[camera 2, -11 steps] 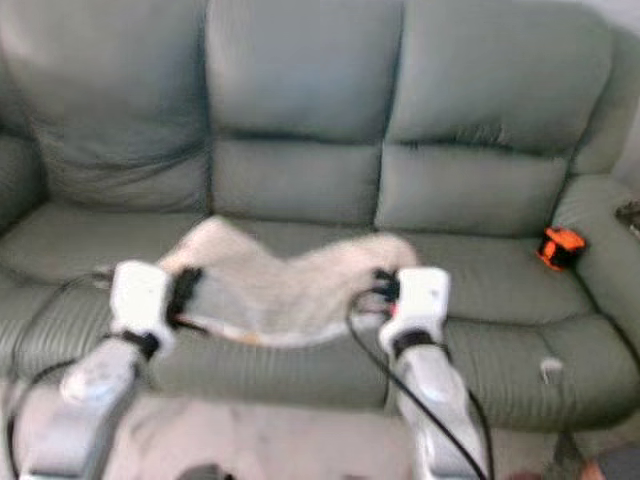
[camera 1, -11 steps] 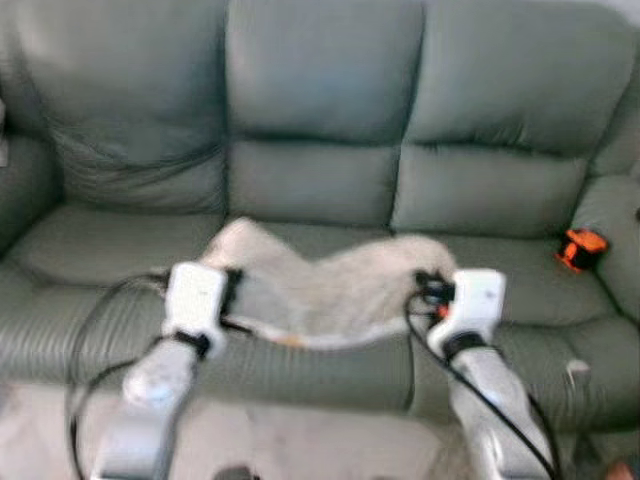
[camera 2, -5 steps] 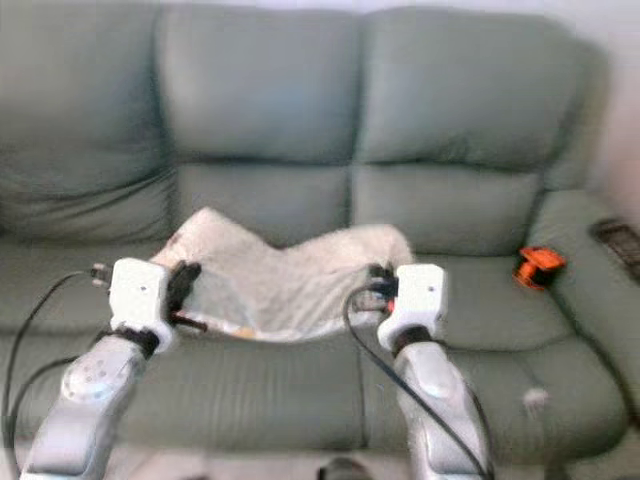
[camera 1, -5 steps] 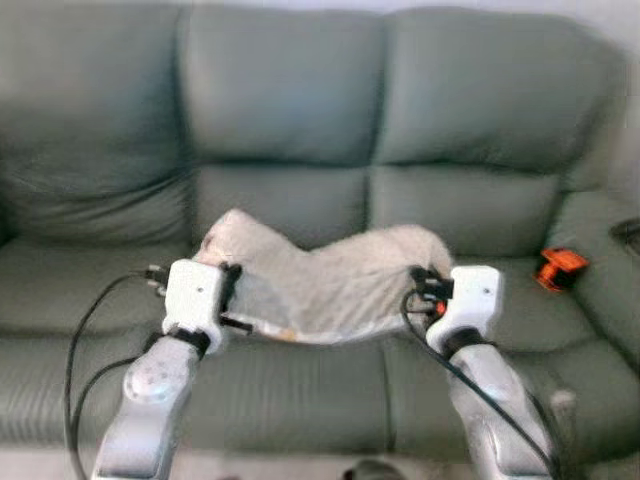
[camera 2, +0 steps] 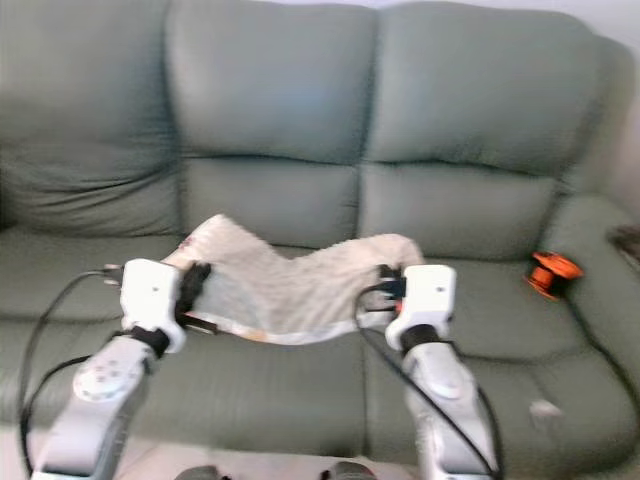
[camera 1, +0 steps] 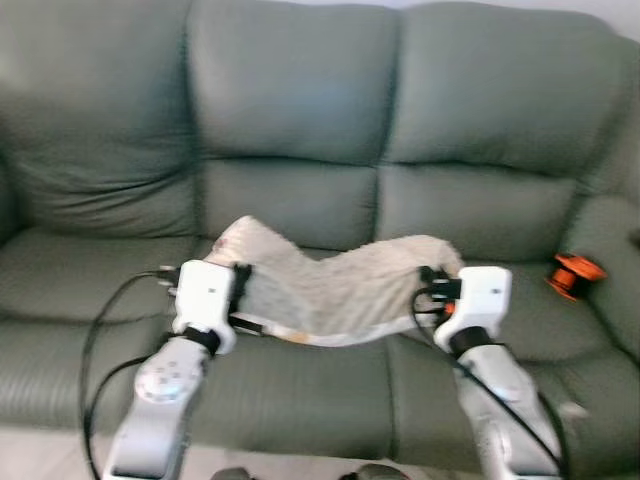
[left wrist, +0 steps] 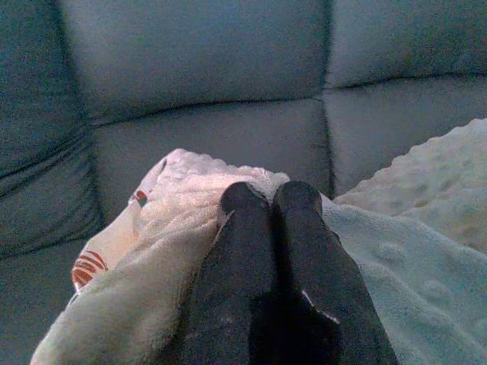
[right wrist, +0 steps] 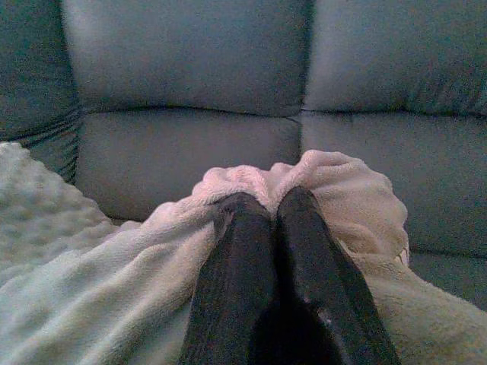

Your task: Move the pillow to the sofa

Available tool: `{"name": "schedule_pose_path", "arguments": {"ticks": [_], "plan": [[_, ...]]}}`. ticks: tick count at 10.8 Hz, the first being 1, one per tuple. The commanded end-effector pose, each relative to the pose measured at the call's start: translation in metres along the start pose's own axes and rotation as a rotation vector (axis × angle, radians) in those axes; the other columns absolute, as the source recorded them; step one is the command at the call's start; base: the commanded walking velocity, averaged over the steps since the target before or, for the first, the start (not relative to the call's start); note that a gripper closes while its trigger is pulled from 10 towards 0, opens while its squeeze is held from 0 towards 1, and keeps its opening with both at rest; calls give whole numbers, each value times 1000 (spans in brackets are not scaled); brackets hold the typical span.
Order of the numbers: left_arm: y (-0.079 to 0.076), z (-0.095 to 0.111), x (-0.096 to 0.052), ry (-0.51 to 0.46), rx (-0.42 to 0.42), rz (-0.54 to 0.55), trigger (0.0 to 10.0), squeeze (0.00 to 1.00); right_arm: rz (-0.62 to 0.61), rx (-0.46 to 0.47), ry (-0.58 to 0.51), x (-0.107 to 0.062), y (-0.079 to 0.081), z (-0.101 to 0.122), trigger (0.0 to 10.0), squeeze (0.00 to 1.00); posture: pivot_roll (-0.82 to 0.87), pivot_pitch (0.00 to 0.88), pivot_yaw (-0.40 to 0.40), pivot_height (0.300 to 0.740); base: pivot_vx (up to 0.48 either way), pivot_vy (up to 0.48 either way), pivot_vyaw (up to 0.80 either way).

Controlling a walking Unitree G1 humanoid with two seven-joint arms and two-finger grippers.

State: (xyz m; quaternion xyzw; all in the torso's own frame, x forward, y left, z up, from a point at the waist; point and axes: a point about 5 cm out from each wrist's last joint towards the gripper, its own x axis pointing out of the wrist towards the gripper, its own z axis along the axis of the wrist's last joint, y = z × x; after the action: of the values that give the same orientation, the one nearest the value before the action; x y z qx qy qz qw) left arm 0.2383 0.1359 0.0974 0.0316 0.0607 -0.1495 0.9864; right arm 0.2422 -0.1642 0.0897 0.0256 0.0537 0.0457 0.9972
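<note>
A cream, fuzzy pillow (camera 1: pixel 330 290) hangs slack between my two grippers, above the middle seat of a grey-green sofa (camera 1: pixel 300 110). My left gripper (left wrist: pixel 270 198) is shut on the pillow's left corner, where a red-patterned label (left wrist: pixel 95 266) shows. My right gripper (right wrist: pixel 272 204) is shut on the pillow's right corner. The pillow's middle sags lower than both held corners, just over the seat cushion (camera 1: pixel 300 370).
An orange and black object (camera 1: pixel 573 273) lies on the right seat by the sofa's right arm (camera 1: pixel 610 250). A small pale scrap (camera 2: pixel 545 408) sits on the right cushion's front. Black cables (camera 1: pixel 100 340) loop from my arms.
The camera view has shifted and tilted slightly as I move; the sofa sits a bit differently in the picture. Both grippers still hold the pillow in the same way.
</note>
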Motion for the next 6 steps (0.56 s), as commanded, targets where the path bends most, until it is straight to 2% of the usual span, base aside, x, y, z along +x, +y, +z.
{"name": "schedule_pose_path", "arguments": {"ticks": [1, 4, 6], "plan": [[4, 5, 0, -15, 23, 15, 10000, 0, 19, 14, -17, 3, 7, 5, 10000, 0, -23, 0, -30, 740, 0, 480, 0], [2, 8, 2, -22, 26, 10, 10000, 0, 20, 18, -20, 3, 7, 5, 10000, 0, -20, 0, -28, 740, 0, 480, 0], [-2, 8, 2, -24, 73, -12, 10000, 0, 17, 17, -21, 3, 7, 5, 10000, 0, -20, 0, -28, 740, 0, 0, 0]]}}
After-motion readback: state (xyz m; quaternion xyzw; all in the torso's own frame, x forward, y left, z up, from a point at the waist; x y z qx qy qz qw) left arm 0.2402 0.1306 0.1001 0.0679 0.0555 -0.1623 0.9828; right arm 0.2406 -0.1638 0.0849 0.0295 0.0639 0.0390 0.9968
